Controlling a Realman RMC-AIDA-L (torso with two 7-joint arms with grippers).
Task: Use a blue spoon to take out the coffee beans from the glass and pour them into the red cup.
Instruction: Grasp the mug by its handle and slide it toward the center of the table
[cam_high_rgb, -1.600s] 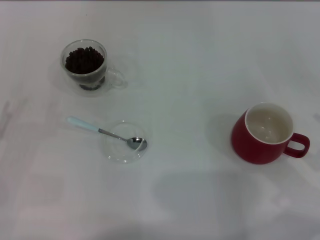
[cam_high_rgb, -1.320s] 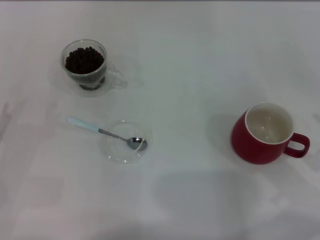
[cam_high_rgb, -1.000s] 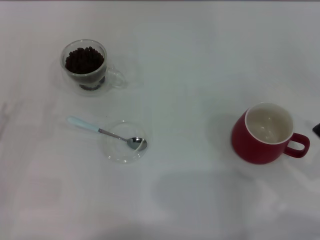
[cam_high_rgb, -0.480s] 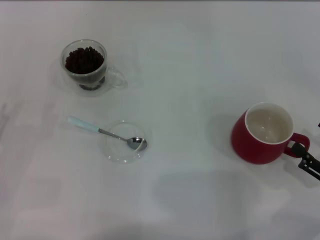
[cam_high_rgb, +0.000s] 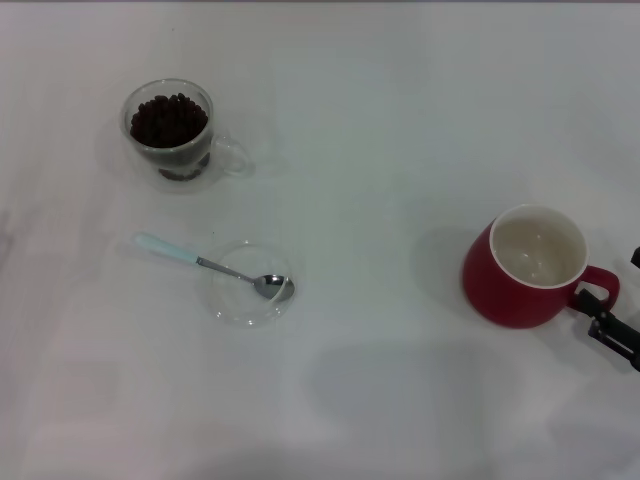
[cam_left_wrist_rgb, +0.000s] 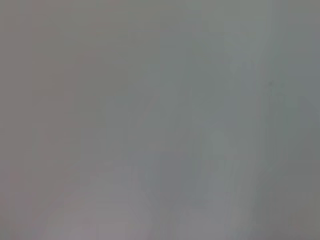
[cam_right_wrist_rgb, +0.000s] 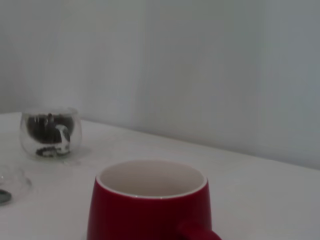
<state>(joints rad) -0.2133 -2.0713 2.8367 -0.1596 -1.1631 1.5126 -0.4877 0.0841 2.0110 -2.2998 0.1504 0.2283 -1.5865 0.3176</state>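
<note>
The glass stands at the far left of the white table, heaped with coffee beans. Nearer to me lies the blue spoon, its metal bowl resting in a flat clear saucer and its pale handle pointing left. On the right sits the red cup, its inside bare, its handle turned right. My right gripper enters at the right edge, open, with one dark finger on each side of that handle. The right wrist view shows the red cup close up and the glass behind it. My left gripper is out of view.
Bare white tabletop stretches between the glass and the red cup. The left wrist view holds only a plain grey surface. A pale wall stands behind the table in the right wrist view.
My right gripper has come into view from the right edge and now sits at the red cup's handle. The cup, glass and spoon have not moved.
</note>
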